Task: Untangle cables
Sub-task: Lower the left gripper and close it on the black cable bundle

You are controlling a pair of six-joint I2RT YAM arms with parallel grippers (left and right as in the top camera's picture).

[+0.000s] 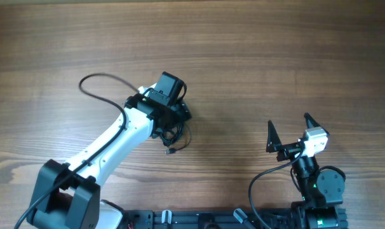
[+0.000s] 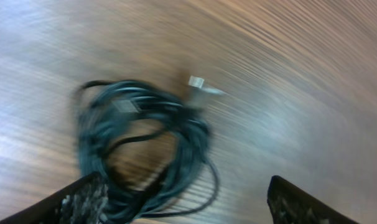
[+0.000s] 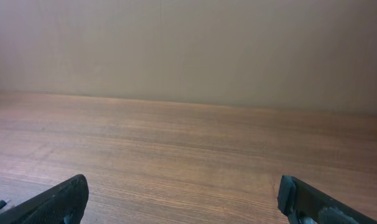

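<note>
The cables (image 2: pixel 190 142) lie on the wooden table as one small coiled bundle of thin dark wires, blurred in the left wrist view. A small silver plug (image 2: pixel 198 83) sticks out at the bundle's far side. My left gripper (image 2: pixel 185 194) is open, its fingers wide apart, the left one over the bundle's near edge and holding nothing. In the overhead view the bundle (image 1: pixel 175 135) peeks out from under the left wrist, with a plug end (image 1: pixel 169 151) trailing toward me. My right gripper (image 1: pixel 290 127) stands open at the right, far from the bundle, and is empty (image 3: pixel 182 199).
A thicker black cable (image 1: pixel 97 83) of the left arm loops over the table to the left of the wrist. The right arm's base (image 1: pixel 319 186) sits at the near right edge. A plain wall (image 3: pixel 188 43) stands beyond the table.
</note>
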